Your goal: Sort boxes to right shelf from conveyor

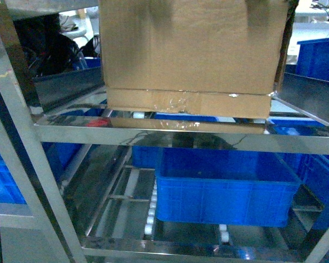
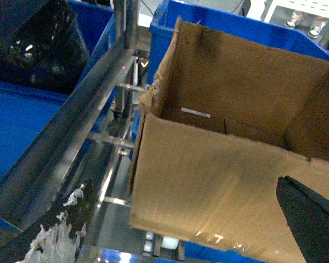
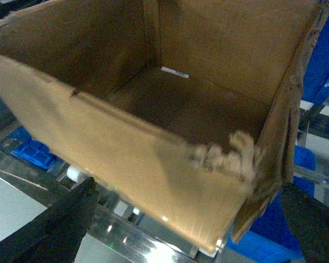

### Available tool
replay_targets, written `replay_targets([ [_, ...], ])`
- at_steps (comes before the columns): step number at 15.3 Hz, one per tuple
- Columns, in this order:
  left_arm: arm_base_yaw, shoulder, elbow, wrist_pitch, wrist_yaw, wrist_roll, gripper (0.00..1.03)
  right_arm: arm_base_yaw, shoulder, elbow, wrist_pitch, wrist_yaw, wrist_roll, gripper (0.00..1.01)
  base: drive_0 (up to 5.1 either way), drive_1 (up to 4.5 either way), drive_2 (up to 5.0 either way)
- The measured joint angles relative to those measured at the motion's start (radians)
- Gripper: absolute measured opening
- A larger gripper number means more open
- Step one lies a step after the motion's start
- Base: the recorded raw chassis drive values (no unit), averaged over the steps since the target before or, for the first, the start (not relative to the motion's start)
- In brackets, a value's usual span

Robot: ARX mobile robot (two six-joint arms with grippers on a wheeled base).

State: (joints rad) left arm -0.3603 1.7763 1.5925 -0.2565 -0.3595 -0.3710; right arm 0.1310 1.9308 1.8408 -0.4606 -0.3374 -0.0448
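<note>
Box point(image 1: 192, 49) top beyond head view

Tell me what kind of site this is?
Probably a warehouse or factory sorting area: a stainless-steel roller rack, blue plastic crates stacked on and around it, and an open cardboard box at the rack's upper tier.

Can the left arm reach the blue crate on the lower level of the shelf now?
Probably not. The cardboard box fills the upper level of the shelf, directly above the blue crate. The left tool is beside the box wall, seemingly occupied with it.
</note>
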Motion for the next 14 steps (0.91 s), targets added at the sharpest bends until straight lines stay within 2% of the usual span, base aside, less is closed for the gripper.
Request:
replay_targets([
  [2,0.000,-0.013,-0.023,0.022,-0.005,0.024,0.98,0.000,-0.036,-0.052,0.045,0.000,-0.004,0.98,0.0,0.00,0.0],
  [4,-0.005,-0.024,-0.045,0.031,-0.006,0.027,0.98,-0.001,-0.062,-0.105,0.077,-0.011,-0.004,0.98,0.0,0.00,0.0],
  [7,-0.016,-0.071,-0.113,0.111,-0.026,0.039,0.98,-0.005,-0.105,-0.188,0.109,-0.047,-0.004,0.98,0.0,0.00,0.0],
  [10,-0.030,-0.166,-0.226,0.214,-0.049,0.094,0.98,-0.024,-0.179,-0.253,0.150,-0.080,-0.003,0.98,0.0,0.00,0.0],
  [14,-0.034,-0.203,-0.281,0.227,-0.056,0.113,0.98,-0.029,-0.207,-0.284,0.167,-0.094,-0.003,0.98,0.0,0.00,0.0],
])
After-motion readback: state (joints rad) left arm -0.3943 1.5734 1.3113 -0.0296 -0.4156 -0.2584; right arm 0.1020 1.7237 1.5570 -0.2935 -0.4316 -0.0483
